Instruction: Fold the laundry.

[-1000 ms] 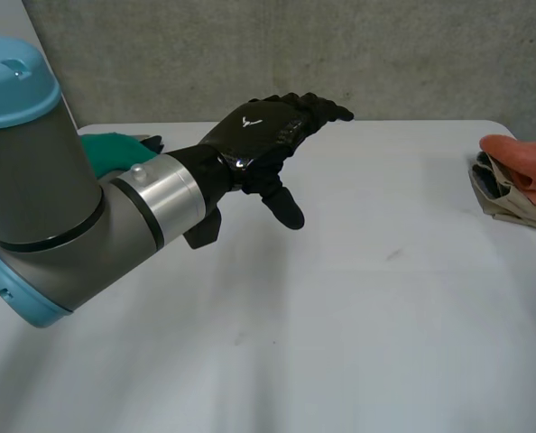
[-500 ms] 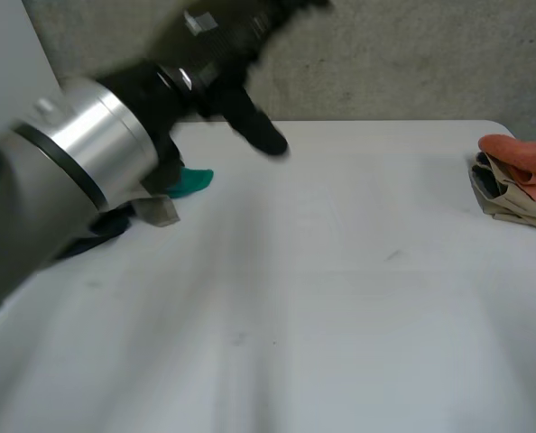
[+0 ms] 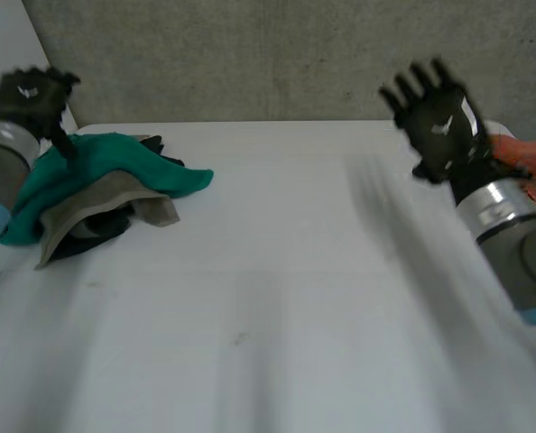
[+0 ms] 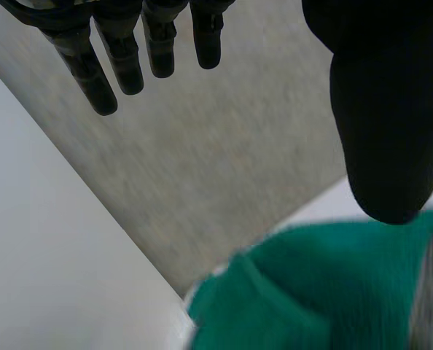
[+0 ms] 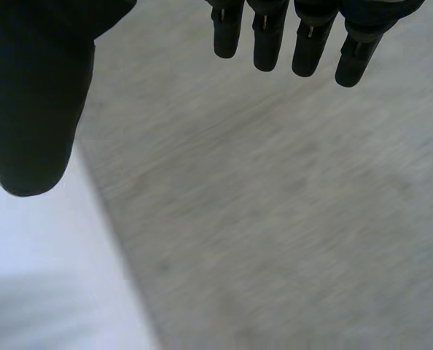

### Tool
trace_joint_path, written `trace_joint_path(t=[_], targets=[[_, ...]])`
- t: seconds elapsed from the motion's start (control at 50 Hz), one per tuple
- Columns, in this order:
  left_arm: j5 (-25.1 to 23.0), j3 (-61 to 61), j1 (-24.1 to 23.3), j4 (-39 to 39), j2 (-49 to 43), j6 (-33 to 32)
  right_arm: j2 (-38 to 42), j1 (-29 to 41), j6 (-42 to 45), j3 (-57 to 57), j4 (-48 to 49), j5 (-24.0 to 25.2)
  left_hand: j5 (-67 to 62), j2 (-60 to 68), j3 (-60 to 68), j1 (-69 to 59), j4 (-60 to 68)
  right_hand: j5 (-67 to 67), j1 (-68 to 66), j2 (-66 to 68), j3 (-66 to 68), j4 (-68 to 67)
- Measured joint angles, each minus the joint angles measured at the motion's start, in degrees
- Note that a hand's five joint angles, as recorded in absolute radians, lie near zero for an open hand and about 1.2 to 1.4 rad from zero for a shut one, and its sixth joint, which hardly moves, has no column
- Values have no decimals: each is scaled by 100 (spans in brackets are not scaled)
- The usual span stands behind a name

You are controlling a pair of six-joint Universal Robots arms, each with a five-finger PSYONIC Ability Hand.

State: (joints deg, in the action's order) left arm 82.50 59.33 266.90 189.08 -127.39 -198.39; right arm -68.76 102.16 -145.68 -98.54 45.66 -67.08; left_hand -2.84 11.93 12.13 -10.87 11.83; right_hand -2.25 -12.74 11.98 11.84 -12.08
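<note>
Left hand (image 3: 32,92): seen at the table's far left corner, held above the laundry pile and clear of it. In the left wrist view its fingers (image 4: 100,65) are seen straight, the thumb set well apart; nothing is held.
Right hand (image 3: 438,117): held up over the table's far right side, against the grey wall (image 3: 250,54). Fingers (image 5: 267,36) are spread and straight, nothing grasped.
Laundry pile: heaped on the white table (image 3: 295,271) at its far left.
Teal cloth (image 3: 101,162): draped over the top of the pile, one end stretched toward the table's middle; seen beneath the left thumb in the left wrist view (image 4: 311,299).
Tan cloth (image 3: 101,200): tucked under the teal one, its near edge laid on the table.
Dark cloth (image 3: 92,239): partly seen under the tan one.
Orange cloth (image 3: 531,155): at the far right edge, partly hidden behind the right arm.
</note>
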Motion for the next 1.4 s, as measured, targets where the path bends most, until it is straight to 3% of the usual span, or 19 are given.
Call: trace_joint_path(t=[0.16, 0.18, 0.2, 0.22, 0.26, 0.46, 0.6, 0.7, 0.84, 0.94, 1.0, 1.02, 1.04, 1.08, 1.12, 1.22, 1.4], targets=[[-160, -509, 165, 408, -1159, 15, 446, 20, 92, -32, -465, -370, 0, 0, 0, 0, 0, 0, 0, 0, 0, 0], [-130, -722, 182, 448, -1453, 12, 537, -25, 57, -33, -509, -442, -1130, 1193, 1153, -1484, 1220, 0, 0, 0, 0, 0], [-107, -844, 181, 448, -1594, 9, 569, -56, 31, -33, -511, -467, -1687, 1893, 1744, -2142, 1807, 0, 0, 0, 0, 0], [-84, -962, 169, 442, -1700, 5, 585, -89, 5, -33, -507, -482, -3398, 3764, 3703, -4247, 3774, 0, 0, 0, 0, 0], [-50, -1104, 134, 416, -1775, 2, 577, -131, -30, -28, -490, -493, -4589, 5148, 4982, -4885, 5133, 0, 0, 0, 0, 0], [151, -1204, -336, 493, -732, 142, 236, -260, -264, -53, -443, -499, -5178, 5641, 5578, -5284, 5676, 0, 0, 0, 0, 0], [105, -851, -1125, 874, 896, 617, -134, -299, -571, -156, -453, -521, -5178, 5651, 5593, -5295, 5688, 0, 0, 0, 0, 0], [-47, -431, -1789, 1018, 1580, 828, -327, -354, -683, -249, -458, -527, -5325, 5653, 5594, -5295, 5689, 0, 0, 0, 0, 0], [-176, 539, -2910, 959, 1694, 872, -514, -530, -831, -295, -487, -544, -5327, 5657, 5594, -5295, 5690, 0, 0, 0, 0, 0], [-154, 1395, -3772, 867, 982, 750, -578, -683, -1024, -231, -623, -545, -5327, 5655, 5589, -5292, 5690, 0, 0, 0, 0, 0], [-106, 1751, -4133, 802, 449, 620, -552, -720, -1102, -166, -797, -526, -5161, 5338, 5287, -5169, 5411, 0, 0, 0, 0, 0], [-79, 1872, -4254, 760, 256, 558, -514, -727, -1137, -110, -965, -504, -2991, 3081, 3086, -2960, 3086, 0, 0, 0, 0, 0], [-53, 1959, -4334, 715, 152, 510, -480, -720, -1148, -63, -1104, -485, -1881, 2014, 2019, -1865, 1995, 0, 0, 0, 0, 0], [-13, 2058, -4384, 654, 180, 467, -420, -698, -1152, 19, -1365, -446, -522, 595, 671, -483, 614, 0, 0, 0, 0, 0], [33, 2141, -4361, 619, 350, 454, -370, -663, -1152, 107, -1641, -406, 5, 63, 59, -38, 27, 0, 0, 0, 0, 0], [116, 2373, -4087, 600, 1081, 499, -263, -514, -1178, 367, -2515, -306, 6, 10, 22, -38, -3, 0, 0, 0, 0, 0], [68, 2833, -3062, 306, 2079, 553, -91, -155, -1311, 911, -4678, -235, 6, -3, 22, -38, -3, 0, 0, 0, 0, 0]])
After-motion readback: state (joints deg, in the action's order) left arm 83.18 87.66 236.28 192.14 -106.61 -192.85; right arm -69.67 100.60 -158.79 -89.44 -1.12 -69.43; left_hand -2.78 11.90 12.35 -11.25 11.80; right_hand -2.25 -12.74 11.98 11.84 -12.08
